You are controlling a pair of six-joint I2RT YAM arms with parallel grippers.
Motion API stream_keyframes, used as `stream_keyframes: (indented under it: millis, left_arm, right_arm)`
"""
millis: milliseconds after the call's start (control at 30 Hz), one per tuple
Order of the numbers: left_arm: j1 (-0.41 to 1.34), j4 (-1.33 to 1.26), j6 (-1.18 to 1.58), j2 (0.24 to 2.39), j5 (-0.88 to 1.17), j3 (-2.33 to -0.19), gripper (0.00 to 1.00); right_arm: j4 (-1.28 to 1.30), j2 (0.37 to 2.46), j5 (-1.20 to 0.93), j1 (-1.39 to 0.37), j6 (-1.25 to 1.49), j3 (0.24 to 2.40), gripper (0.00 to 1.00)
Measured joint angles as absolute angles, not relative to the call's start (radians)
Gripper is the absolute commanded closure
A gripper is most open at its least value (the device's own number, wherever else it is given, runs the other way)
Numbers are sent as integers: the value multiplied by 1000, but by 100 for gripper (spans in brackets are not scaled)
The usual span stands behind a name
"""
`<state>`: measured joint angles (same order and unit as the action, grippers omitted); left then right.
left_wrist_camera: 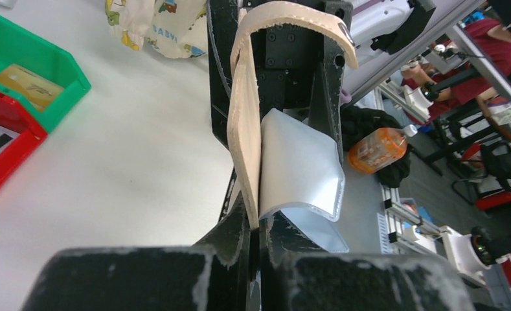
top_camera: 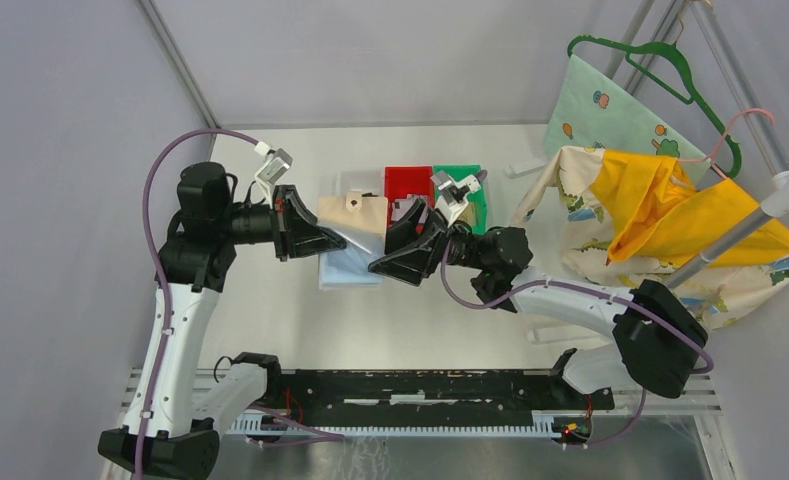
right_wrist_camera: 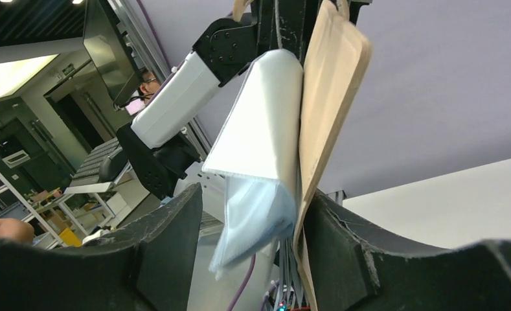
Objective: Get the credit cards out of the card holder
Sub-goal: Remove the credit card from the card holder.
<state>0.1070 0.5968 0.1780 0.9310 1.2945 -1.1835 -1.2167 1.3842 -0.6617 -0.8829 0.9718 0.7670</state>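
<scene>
Card holder (left_wrist_camera: 245, 129): looks floppy, sleeves (right_wrist_camera: 259, 129) likely slick | left fingers (left_wrist_camera: 230, 236) clenched on flap | right fingers (right_wrist_camera: 171, 246) released | best pinch sleeve edge

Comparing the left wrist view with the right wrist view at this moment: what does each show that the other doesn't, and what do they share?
Only the left wrist view: a green bin holding a gold card, with a red bin beside it. Only the right wrist view: the left arm's white link behind. Both: the beige card holder and its clear sleeves, the left hand shut on the holder, and the right hand, its fingers open around it.
</scene>
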Motion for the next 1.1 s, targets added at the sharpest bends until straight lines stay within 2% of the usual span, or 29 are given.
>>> stream_keyframes:
  millis: [167, 333, 733, 1000, 1100]
  left_arm:
    - [109, 552, 283, 941, 1305, -1184, 98]
    - [109, 511, 356, 941, 1312, -1184, 98]
    - [109, 462, 422, 939, 1311, -1184, 98]
    - [108, 450, 434, 940, 1307, -1184, 98]
    - [103, 438, 434, 939, 1308, -1184, 98]
  right_arm:
    - [-1295, 1360, -657, -883, 971, 694, 41]
    - [-1312, 1328, -653, -884, 952, 641, 51]
    - [-1324, 1317, -643, -884, 926, 618, 53]
    - [-1296, 1314, -635, -886, 885, 619, 76]
    - [-1256, 1315, -630, -887, 872, 640, 82]
